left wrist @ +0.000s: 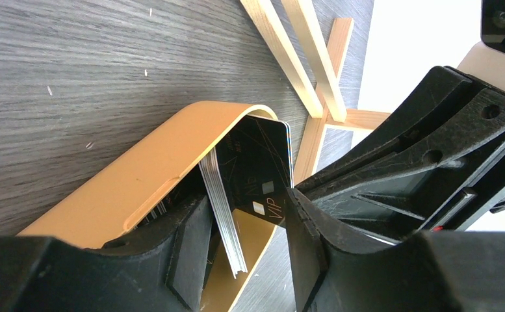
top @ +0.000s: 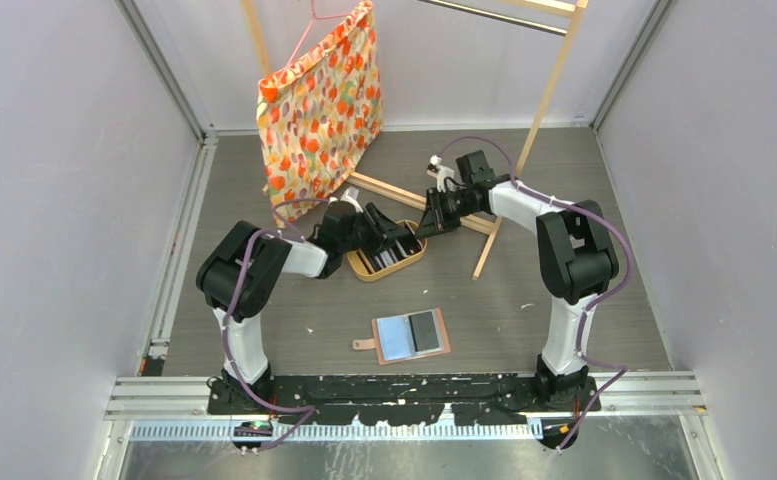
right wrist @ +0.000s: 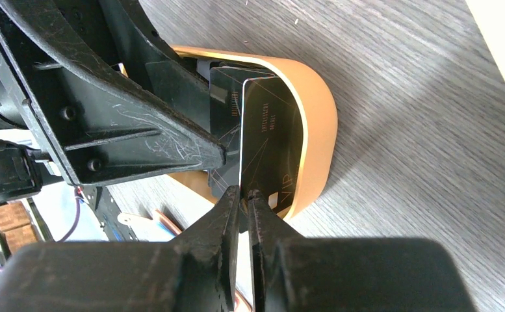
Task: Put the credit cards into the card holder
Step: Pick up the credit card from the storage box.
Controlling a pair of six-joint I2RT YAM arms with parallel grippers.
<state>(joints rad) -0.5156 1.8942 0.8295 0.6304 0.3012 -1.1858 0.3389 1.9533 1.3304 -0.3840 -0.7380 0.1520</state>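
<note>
Cards [left wrist: 227, 214] stand on edge as a stack inside the oval wooden tray [top: 368, 274]. The right gripper [right wrist: 244, 193] reaches into this tray and pinches the edge of one black card [right wrist: 269, 143] (it carries the word VIP). The left gripper [left wrist: 246, 201] holds its jaws half apart, one on each side of the stack. The card holder [top: 411, 335] lies open on the table [top: 524, 300], well apart from the tray, toward the arm bases.

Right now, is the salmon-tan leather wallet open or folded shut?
Open: the salmon-tan leather wallet lies spread flat, light-blue and dark inner pockets facing up.
</note>
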